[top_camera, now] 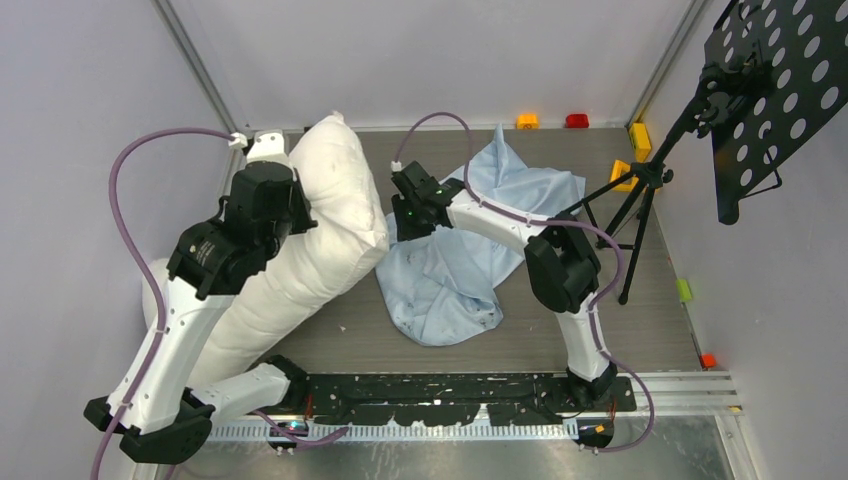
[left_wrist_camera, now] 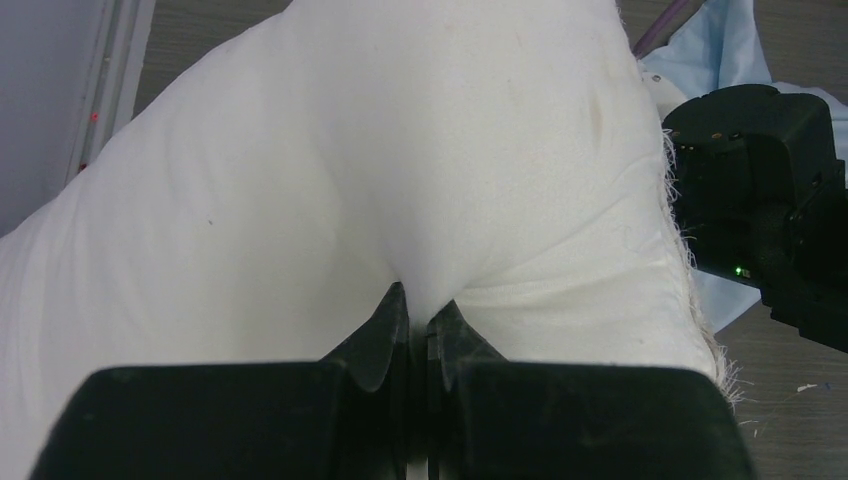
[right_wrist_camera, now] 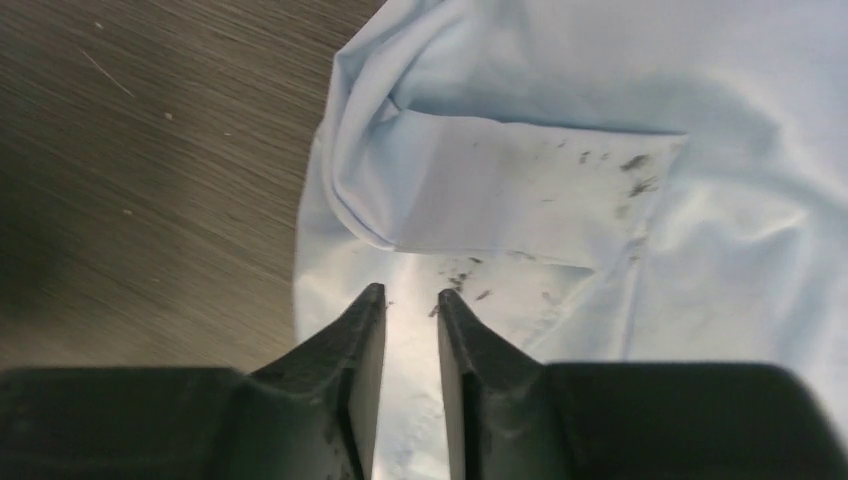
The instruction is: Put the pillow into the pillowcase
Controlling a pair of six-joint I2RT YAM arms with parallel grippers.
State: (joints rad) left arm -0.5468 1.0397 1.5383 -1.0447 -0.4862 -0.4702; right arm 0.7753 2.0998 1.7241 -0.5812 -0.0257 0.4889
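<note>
The white pillow [top_camera: 335,215] lies along the left of the table, its far end lifted. It fills the left wrist view [left_wrist_camera: 400,150]. My left gripper [left_wrist_camera: 420,308] is shut on a pinch of pillow fabric; in the top view it [top_camera: 298,215] sits against the pillow's left side. The light blue pillowcase [top_camera: 455,275] lies crumpled mid-table, right of the pillow, with dark smudges [right_wrist_camera: 600,160]. My right gripper [right_wrist_camera: 410,295] hovers over the pillowcase's [right_wrist_camera: 560,200] left edge, jaws a narrow gap apart, nothing held. In the top view it [top_camera: 405,222] is next to the pillow's end.
A black tripod [top_camera: 640,195] with a perforated black panel [top_camera: 775,90] stands at the right. Small orange [top_camera: 527,121], red [top_camera: 577,120] and yellow [top_camera: 640,135] blocks sit along the back edge. Walls close in left and back. The right wrist body shows in the left wrist view [left_wrist_camera: 760,180].
</note>
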